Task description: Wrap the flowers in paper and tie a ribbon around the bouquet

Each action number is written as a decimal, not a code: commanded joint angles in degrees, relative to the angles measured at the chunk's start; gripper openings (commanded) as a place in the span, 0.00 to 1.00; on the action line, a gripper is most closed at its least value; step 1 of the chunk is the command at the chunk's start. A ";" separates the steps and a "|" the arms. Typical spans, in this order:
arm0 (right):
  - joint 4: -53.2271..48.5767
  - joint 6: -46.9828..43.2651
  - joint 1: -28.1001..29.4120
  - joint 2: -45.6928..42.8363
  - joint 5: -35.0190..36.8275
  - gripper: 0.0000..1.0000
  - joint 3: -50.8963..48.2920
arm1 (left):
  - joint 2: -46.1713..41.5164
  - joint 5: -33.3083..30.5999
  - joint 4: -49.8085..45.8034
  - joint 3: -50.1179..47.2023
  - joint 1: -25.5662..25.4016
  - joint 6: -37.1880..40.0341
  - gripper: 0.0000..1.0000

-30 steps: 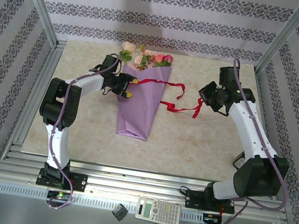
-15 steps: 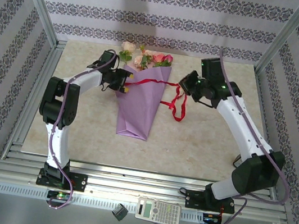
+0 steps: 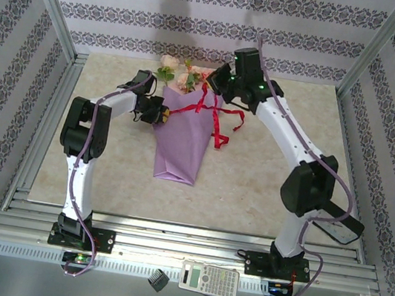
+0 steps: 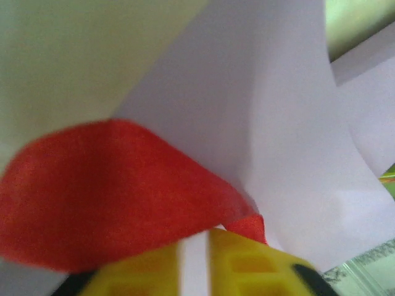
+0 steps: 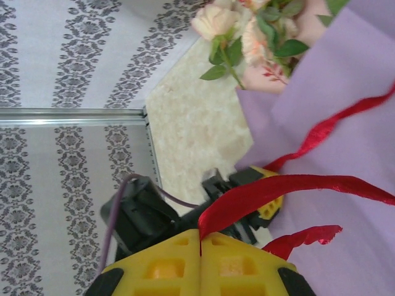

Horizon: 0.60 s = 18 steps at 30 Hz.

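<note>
Our right gripper (image 5: pixel 200 246) has its fingers pressed together on the ribbon (image 5: pixel 278 190). From there the ribbon hangs down toward the paper's right edge, crossing the strand from our left gripper (image 4: pixel 194 256), which is still closing on it beside the purple paper (image 4: pixel 278 123). The flowers (image 5: pixel 247 28) lie just beyond both.

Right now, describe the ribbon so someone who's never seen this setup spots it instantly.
On the beige table, find the purple paper cone with roses poking out of its far, wide end. The ribbon is draped across that wide end, with a tail hanging off to the right. It is a narrow, curly strip and the only bright red thing on the table.
</note>
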 commanded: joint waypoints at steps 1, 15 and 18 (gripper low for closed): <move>2.48 1.44 1.00 4.34 -0.19 0.00 6.29 | 0.40 0.23 1.50 2.13 0.69 -0.58 0.02; -0.19 0.70 2.13 24.34 -3.38 0.00 29.04 | -8.90 4.70 6.69 -7.87 0.54 2.62 0.00; -0.85 0.20 2.09 26.24 -3.57 0.00 29.68 | -10.26 5.33 7.48 -9.54 0.56 2.30 0.00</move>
